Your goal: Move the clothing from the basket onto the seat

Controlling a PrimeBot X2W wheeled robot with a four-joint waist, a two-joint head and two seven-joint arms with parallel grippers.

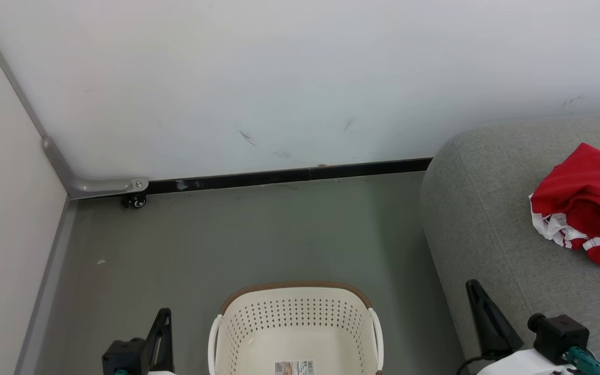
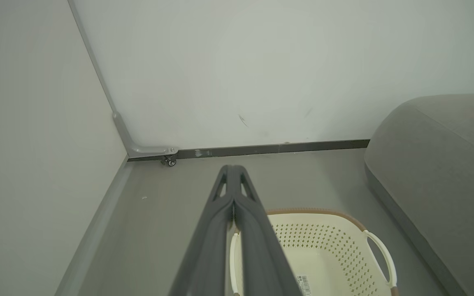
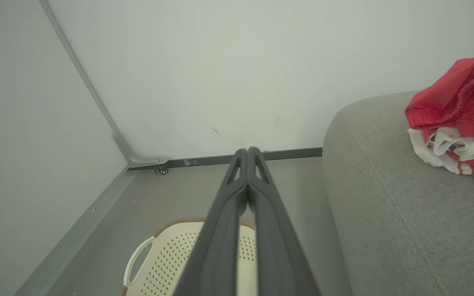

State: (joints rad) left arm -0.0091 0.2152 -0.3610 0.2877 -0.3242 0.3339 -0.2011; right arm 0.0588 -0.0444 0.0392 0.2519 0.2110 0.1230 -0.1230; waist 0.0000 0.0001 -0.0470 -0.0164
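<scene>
though near, clothing (image 1: pixel 586 203) beyond right hand (image 1: pixel 471 286)

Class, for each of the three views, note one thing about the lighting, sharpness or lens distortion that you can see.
Head view: flat, even light, no glare, the clothing crisp on the seat. Left wrist view: the left hand looms oversized toward the lens, the basket only faintly shadowed. Right wrist view: the right hand looks soft at its near end, the clothing's weave sharp.

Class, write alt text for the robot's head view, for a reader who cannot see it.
A crumpled red garment bundle with white trim lies on a light grey fabric sofa. A cream perforated plastic basket with brown rim stands on the floor, between the shut left gripper and shut right gripper.
</scene>
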